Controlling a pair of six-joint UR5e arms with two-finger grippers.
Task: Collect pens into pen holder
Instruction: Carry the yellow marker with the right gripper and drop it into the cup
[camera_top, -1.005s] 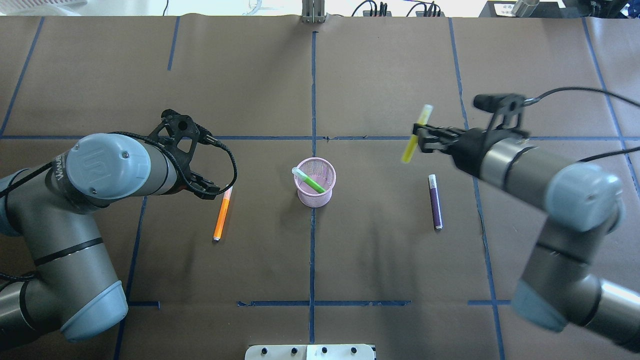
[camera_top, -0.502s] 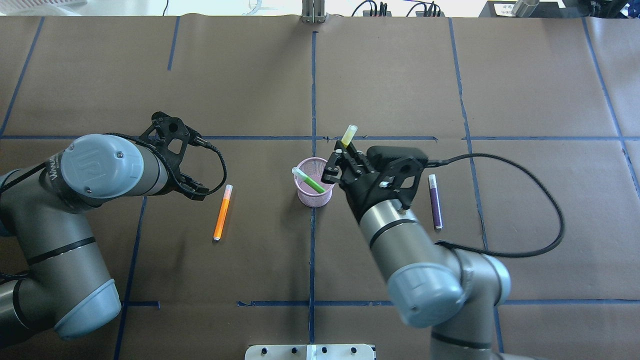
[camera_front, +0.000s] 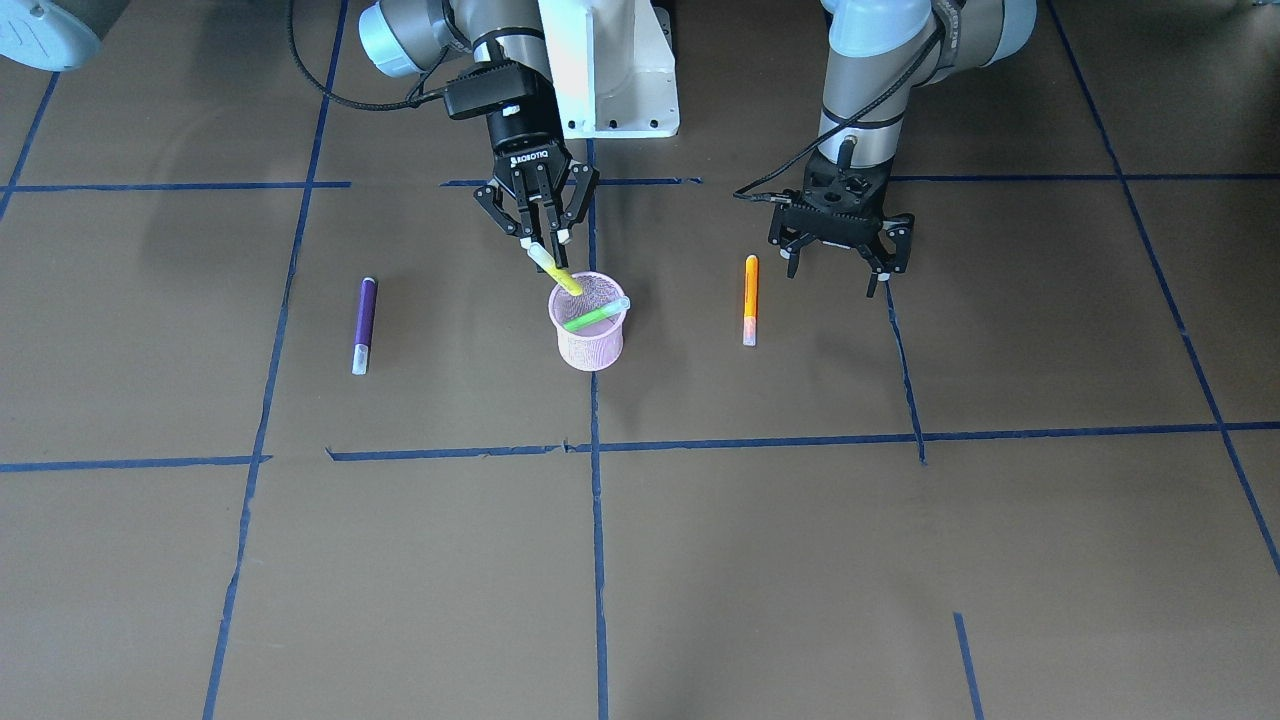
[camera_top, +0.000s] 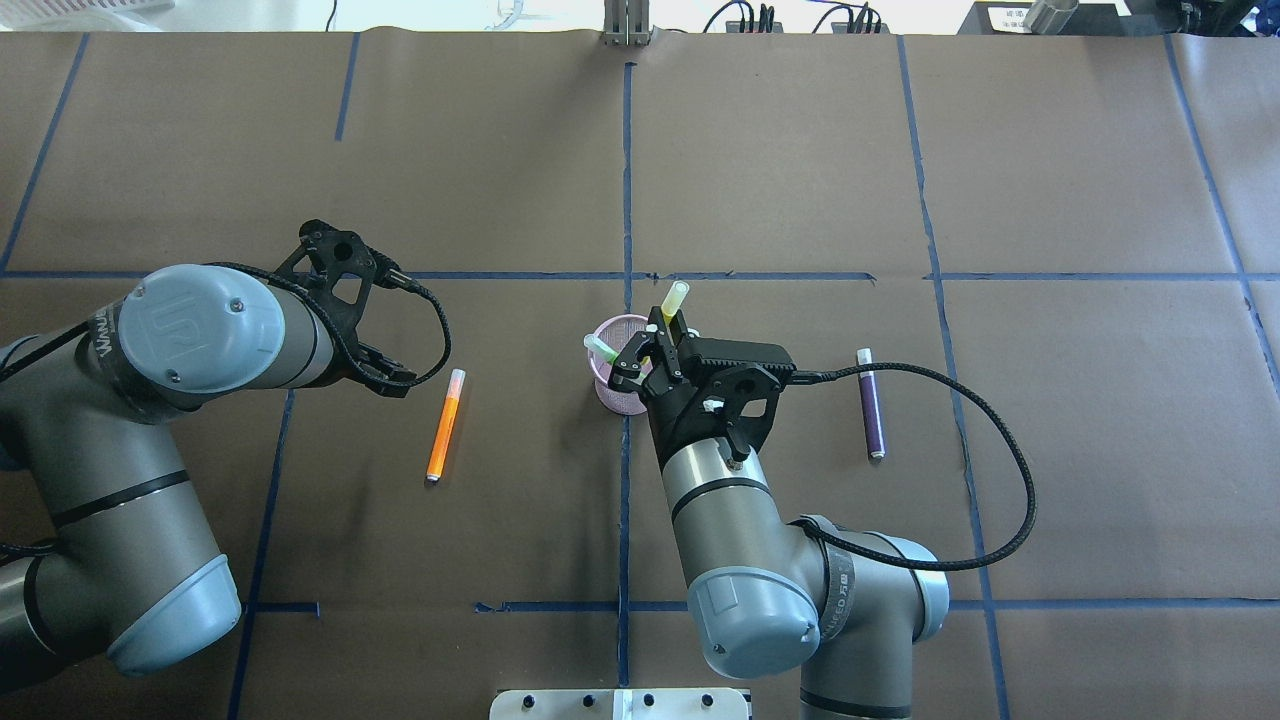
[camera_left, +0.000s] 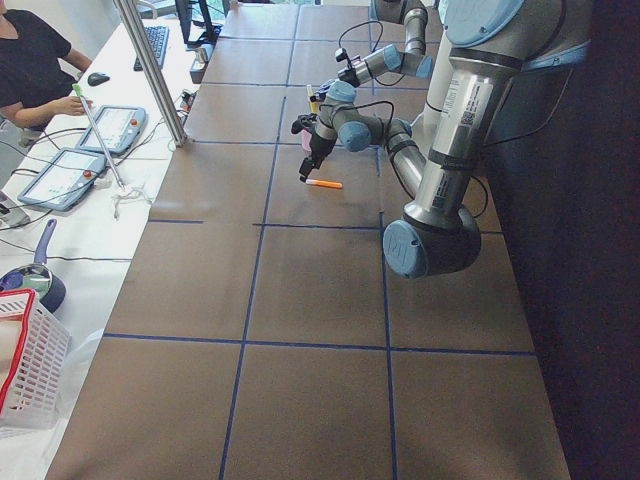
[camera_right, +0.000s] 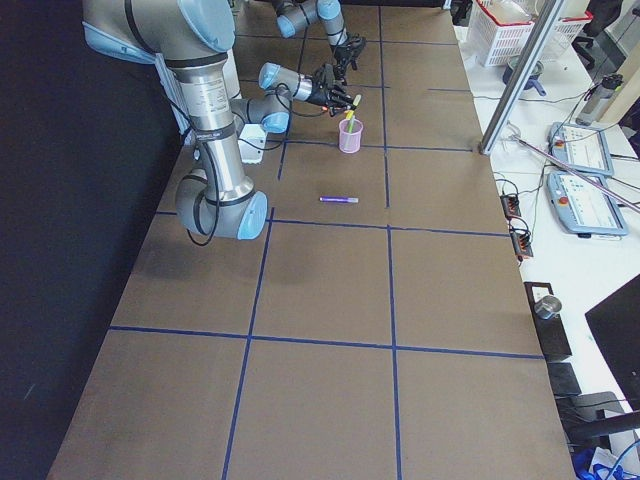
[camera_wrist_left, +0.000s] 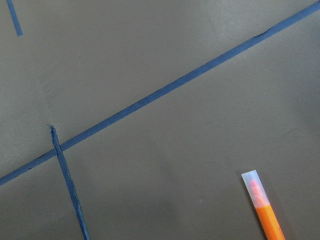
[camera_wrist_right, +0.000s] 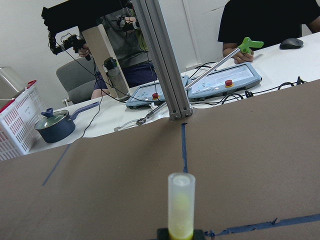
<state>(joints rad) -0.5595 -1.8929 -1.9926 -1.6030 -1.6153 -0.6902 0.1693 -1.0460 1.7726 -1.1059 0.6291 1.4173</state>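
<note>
Right claw (camera_front: 541, 243) swung in from far right with yellow pen (camera_front: 556, 271), pen's lower end now at pink cup (camera_front: 590, 350) rim; left claw (camera_front: 838, 262) stayed open near orange pen (camera_front: 750, 290).

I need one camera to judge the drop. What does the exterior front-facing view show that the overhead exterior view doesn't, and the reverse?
Only front-facing: the yellow pen's lower end at the pen holder's mouth, and that holder's whole rim. Only overhead: the table's far edge. Both: the right gripper shut on the yellow pen, the green pen inside, the orange pen and purple pen lying flat.
</note>
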